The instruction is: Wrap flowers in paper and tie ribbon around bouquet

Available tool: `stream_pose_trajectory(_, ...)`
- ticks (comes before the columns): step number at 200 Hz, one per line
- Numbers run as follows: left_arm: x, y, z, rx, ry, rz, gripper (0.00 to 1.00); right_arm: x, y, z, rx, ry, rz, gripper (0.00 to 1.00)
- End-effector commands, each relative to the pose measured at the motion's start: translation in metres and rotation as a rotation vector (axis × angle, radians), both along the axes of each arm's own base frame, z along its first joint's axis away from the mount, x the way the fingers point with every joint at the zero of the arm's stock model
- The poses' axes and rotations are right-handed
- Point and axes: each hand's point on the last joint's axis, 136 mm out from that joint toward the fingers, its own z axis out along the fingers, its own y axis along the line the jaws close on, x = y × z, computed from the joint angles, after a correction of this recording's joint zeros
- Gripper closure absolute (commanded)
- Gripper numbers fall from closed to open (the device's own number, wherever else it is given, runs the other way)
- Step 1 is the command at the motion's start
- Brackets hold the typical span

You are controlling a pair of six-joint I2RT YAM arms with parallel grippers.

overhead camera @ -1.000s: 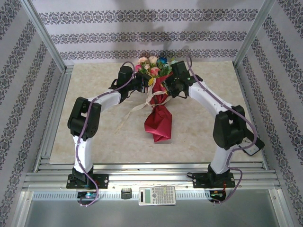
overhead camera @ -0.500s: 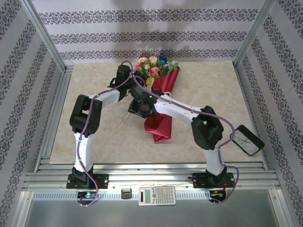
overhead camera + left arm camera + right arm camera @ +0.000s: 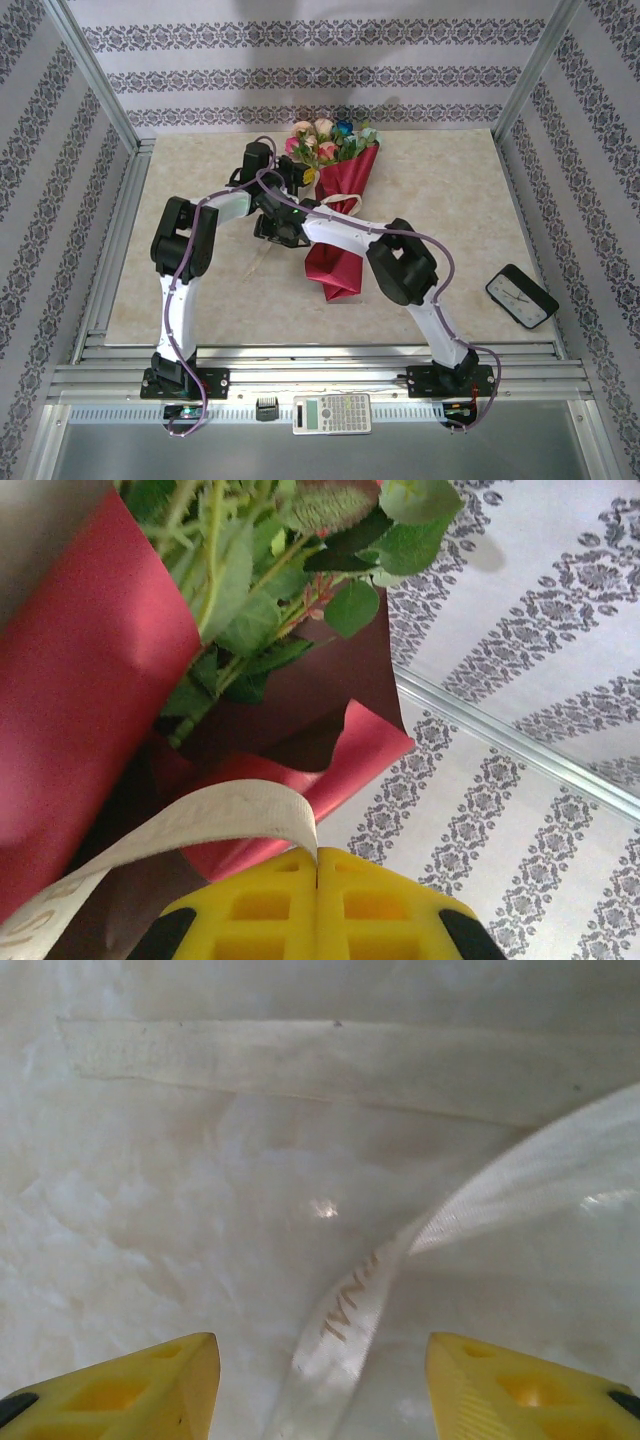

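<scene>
Clamped shut on the ribbon [image 3: 200,820] with the left gripper [image 3: 317,865], just beside the bouquet [image 3: 340,185] lying far-middle on the table [image 3: 200,290]. Spread open with the right gripper [image 3: 320,1352], low over a loose ribbon strand. Tying stage, seemingly. Next: close on that strand, then pull.

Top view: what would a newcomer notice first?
The red bouquet lies mid-table, flowers toward the back wall, with both arms crowded at its left side. The right arm reaches across it, and the right end effector is open above the cream ribbon on the table. The left end effector is shut on the ribbon right beside the paper.
</scene>
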Motion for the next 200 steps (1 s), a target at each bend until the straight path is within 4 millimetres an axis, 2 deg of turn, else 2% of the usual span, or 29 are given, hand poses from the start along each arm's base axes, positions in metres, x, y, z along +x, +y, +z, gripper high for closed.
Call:
stream_pose_trajectory(1,0.010,-0.002,0.012,-0.036,-0.021,-0.004,1.00,0.007,-0.002,-0.013,-0.064,-0.017,-0.009,0.43)
stream_pose_trajectory(77,0.023,0.006,-0.026,-0.100,0.099,0.034,1.00,0.002,-0.011,-0.050,-0.154,0.026,-0.029,0.48)
stream_pose_trajectory(119,0.024,0.009,-0.029,-0.107,0.107,0.034,1.00,0.001,-0.011,-0.058,-0.176,0.046,-0.030,0.67)
stream_pose_trajectory(149,0.023,0.009,-0.030,-0.108,0.110,0.034,1.00,0.004,-0.012,-0.048,-0.163,0.019,-0.037,0.85)
stream_pose_trajectory(165,0.023,0.008,-0.030,-0.110,0.109,0.034,1.00,0.007,-0.013,-0.040,-0.146,0.007,-0.045,1.00)
stream_pose_trajectory(181,0.024,0.008,-0.027,-0.112,0.105,0.036,1.00,0.010,-0.014,-0.032,-0.139,-0.005,-0.050,1.00)
stream_pose_trajectory(200,0.025,0.009,-0.027,-0.111,0.103,0.040,1.00,0.010,-0.014,-0.013,-0.106,-0.033,-0.049,1.00)
